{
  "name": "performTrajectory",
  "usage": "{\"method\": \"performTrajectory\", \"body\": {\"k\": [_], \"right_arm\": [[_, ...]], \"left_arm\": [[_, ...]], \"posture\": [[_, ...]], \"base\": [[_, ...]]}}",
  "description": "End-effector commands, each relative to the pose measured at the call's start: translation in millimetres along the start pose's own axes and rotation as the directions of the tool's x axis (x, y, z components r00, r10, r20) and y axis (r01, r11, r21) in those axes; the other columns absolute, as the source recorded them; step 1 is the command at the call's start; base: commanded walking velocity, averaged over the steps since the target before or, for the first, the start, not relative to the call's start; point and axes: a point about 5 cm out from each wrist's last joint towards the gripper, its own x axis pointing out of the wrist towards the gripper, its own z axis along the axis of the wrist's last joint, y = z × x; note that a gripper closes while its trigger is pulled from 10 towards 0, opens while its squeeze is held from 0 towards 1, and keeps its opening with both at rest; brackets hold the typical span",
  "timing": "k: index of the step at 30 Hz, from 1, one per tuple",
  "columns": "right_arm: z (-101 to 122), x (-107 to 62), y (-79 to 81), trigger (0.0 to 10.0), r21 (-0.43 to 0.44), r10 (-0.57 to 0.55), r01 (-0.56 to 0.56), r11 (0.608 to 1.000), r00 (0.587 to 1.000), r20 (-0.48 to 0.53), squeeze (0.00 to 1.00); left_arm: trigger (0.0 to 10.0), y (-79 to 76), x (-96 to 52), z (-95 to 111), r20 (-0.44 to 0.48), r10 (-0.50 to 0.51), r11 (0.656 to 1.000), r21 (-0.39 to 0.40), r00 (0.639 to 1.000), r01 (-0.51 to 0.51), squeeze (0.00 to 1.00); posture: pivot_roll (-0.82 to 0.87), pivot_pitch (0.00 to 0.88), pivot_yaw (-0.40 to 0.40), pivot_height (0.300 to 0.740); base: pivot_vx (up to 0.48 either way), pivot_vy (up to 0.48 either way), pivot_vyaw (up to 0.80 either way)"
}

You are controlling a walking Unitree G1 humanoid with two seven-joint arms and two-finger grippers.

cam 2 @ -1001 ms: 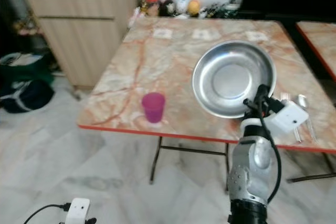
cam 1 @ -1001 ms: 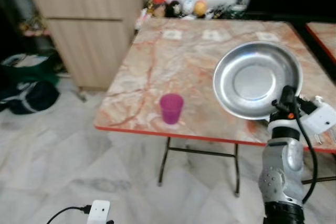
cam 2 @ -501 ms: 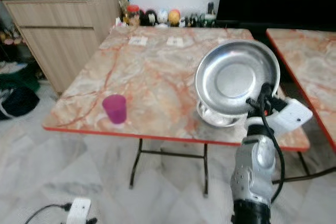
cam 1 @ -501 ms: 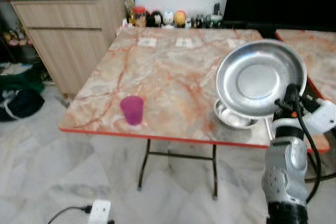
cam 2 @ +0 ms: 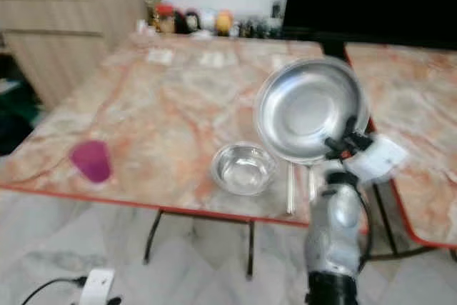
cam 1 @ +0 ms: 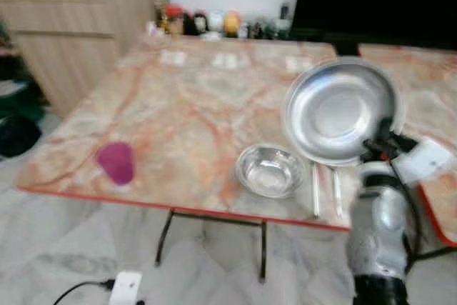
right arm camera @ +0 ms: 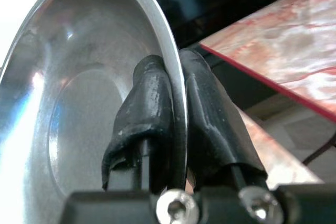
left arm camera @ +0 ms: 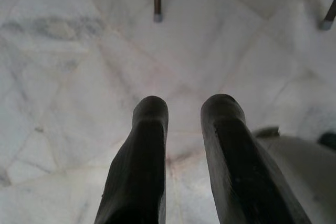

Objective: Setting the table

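Right gripper has its fingers clamped on the rim of a round shiny steel plate, holding it tilted up above the marbled orange tabletop. A small steel bowl, nothing inside, sits beside two steel utensils. Purple plastic cup stands well apart near the front edge; can't see its contents. Left gripper hangs over the white marble floor, fingers slightly parted around nothing.

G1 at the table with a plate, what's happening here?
The right gripper is shut on the rim of a steel plate, holding it tilted up above the marble table. On the table sit a small steel bowl, two pieces of cutlery beside it and a purple cup near the front edge. The left gripper hangs over the floor, holding nothing.
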Motion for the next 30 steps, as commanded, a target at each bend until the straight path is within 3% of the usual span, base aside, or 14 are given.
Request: {"method": "performTrajectory", "body": {"k": [1,4,11,30], "right_arm": [[7.2,2.5,-9.8,10.0,0.011,-0.043,0.042,0.999,0.999,0.024,0.00],[7.0,2.7,-9.9,10.0,0.017,-0.044,0.043,0.999,0.999,0.017,0.00],[5.3,2.8,-9.7,10.0,0.022,-0.038,0.038,0.999,0.999,0.006,0.00],[4.9,2.6,-12.3,10.0,0.027,-0.054,0.054,0.998,0.999,0.005,0.00]], "left_arm": [[10.0,-7.4,0.6,0.2,-0.005,-0.018,1.000,0.003,1.000,0.018,0.00],[10.0,-7.3,0.6,0.2,-0.004,-0.017,1.000,0.000,1.000,0.017,0.00],[10.0,-8.6,0.2,-1.3,-0.005,-0.020,0.999,-0.031,1.000,0.020,0.00],[10.0,-8.3,-0.7,-3.2,0.004,-0.017,0.999,-0.040,1.000,0.017,0.00]], "posture": [[-0.03,0.022,0.015,0.740],[-0.02,0.029,0.013,0.740],[-0.02,0.036,0.006,0.740],[-0.02,0.044,0.005,0.740]], "base": [[0.296,-0.375,0.00],[0.294,-0.375,0.00],[0.159,-0.418,-0.78],[0.000,-0.480,0.00]]}}
